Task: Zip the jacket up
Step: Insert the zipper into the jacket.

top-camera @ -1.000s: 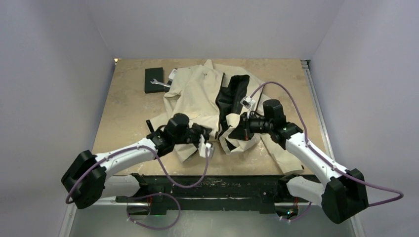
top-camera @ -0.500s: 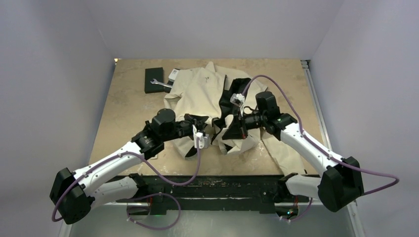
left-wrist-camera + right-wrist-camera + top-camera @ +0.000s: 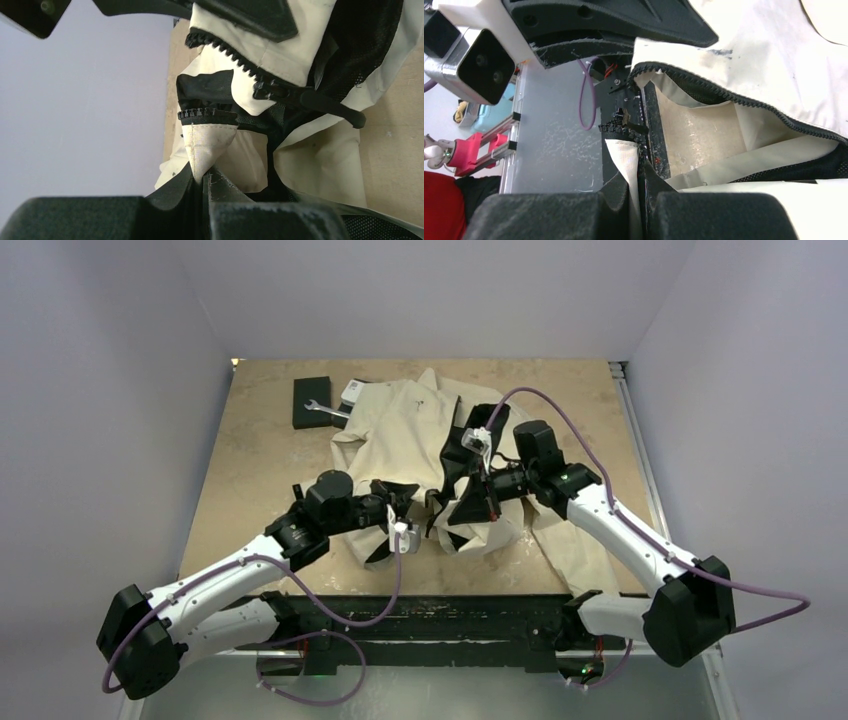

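Our left gripper [image 3: 205, 175] pinched tight on the jacket [image 3: 400, 430] front edge, our right gripper [image 3: 641, 172] clamped on the opposite edge, both raised, close together.

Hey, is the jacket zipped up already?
No, in the left wrist view the jacket's lower zipper row hangs apart from the upper row, which alone carries the slider.

The fingers [image 3: 227, 192] hide a pinched corner of the jacket [image 3: 207, 142].

Tan table [image 3: 250, 470] — jacket [image 3: 400, 425], black box [image 3: 312, 400].
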Action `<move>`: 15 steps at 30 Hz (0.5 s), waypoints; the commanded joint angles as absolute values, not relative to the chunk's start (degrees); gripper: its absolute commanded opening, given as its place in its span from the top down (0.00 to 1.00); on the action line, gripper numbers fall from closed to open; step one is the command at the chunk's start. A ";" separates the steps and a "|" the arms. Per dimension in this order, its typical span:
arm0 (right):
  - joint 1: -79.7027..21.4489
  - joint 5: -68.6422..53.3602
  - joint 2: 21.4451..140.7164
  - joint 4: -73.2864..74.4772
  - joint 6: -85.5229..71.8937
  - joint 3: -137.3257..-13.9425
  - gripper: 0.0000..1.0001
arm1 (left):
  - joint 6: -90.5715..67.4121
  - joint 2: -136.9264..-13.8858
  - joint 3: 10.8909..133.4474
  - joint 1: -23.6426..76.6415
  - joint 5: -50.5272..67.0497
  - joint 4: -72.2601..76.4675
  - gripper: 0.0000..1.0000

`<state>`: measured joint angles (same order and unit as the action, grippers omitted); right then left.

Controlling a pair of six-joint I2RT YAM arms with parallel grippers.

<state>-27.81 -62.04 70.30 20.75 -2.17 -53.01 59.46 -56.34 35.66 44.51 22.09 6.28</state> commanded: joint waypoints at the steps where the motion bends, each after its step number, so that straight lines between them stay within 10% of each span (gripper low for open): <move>1: -27.98 -60.87 70.93 23.19 -1.54 -58.05 1.00 | 61.84 -55.50 35.58 45.20 23.54 7.76 1.00; 15: -28.13 -56.63 72.06 25.83 -0.26 -59.81 1.00 | 62.06 -55.81 36.30 45.31 22.77 7.41 1.00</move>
